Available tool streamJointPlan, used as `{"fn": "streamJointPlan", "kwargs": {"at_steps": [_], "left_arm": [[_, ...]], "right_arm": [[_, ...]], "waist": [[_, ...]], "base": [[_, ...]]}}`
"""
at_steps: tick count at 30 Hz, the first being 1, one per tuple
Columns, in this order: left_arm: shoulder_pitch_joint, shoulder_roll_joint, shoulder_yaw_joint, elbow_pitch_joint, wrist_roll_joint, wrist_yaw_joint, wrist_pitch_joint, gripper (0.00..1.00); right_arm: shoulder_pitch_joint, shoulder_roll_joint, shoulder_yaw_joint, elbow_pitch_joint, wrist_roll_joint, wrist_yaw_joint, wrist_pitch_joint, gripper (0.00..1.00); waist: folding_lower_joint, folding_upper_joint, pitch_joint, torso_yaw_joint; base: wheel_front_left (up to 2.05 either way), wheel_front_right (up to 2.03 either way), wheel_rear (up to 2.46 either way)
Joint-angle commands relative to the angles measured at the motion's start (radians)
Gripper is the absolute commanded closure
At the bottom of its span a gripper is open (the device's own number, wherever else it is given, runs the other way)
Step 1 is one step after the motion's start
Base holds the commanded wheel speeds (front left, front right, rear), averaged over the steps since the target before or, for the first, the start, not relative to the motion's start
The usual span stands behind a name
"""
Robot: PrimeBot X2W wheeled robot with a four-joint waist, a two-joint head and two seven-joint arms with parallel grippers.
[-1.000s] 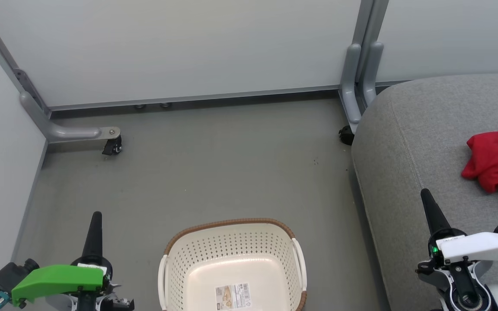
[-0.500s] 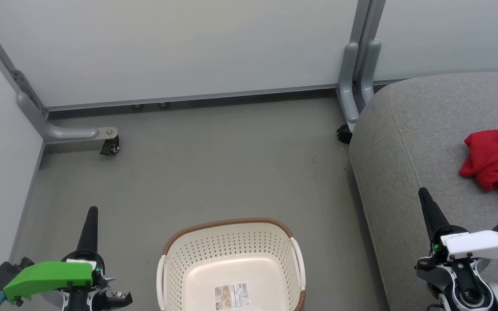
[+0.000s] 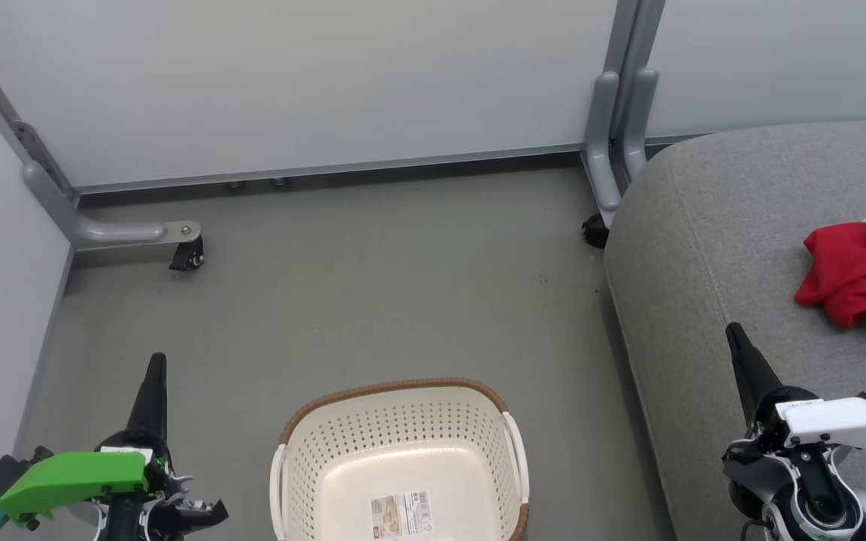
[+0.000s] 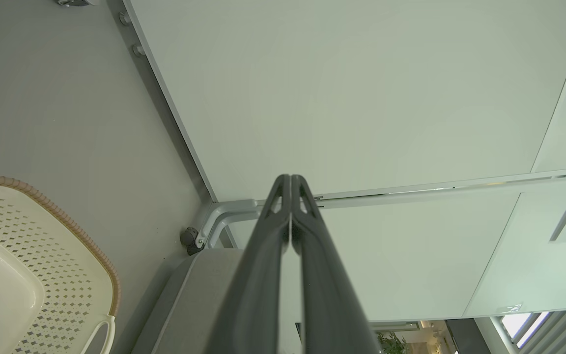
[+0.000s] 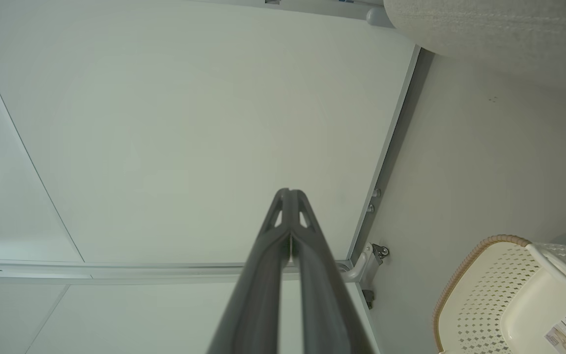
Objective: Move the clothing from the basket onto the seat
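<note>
Head view: basket bottom centre on the floor, with a paper label on its bottom. Red clothing lies bunched on the seat at the right edge. Left hand lower left, right hand lower right.
Left wrist view: fingers pressed together, basket at left.
Right wrist view: fingers together, basket lower right.

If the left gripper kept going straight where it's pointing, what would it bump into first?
Probably the pale wall panel. The left gripper, shut, points at it with nothing in between, though depth is hard to judge.
</note>
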Motion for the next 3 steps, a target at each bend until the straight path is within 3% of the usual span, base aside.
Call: {"fn": "streamJointPlan", "kwargs": {"at_steps": [1,3], "left_arm": [[-0.021,0.001,0.008,0.002,-0.023,-0.006,0.006,1.0],[-0.023,0.0,0.011,0.003,-0.036,-0.007,0.011,1.0]], "right_arm": [[-0.014,0.001,-0.004,0.003,0.02,0.0,0.007,1.0],[-0.017,0.002,-0.006,0.006,0.034,0.0,0.011,1.0]], "waist": [[0.0,0.0,0.0,-0.001],[0.0,0.0,0.001,-0.002]], "base": [[0.0,0.0,0.0],[0.0,0.0,0.0]]}}
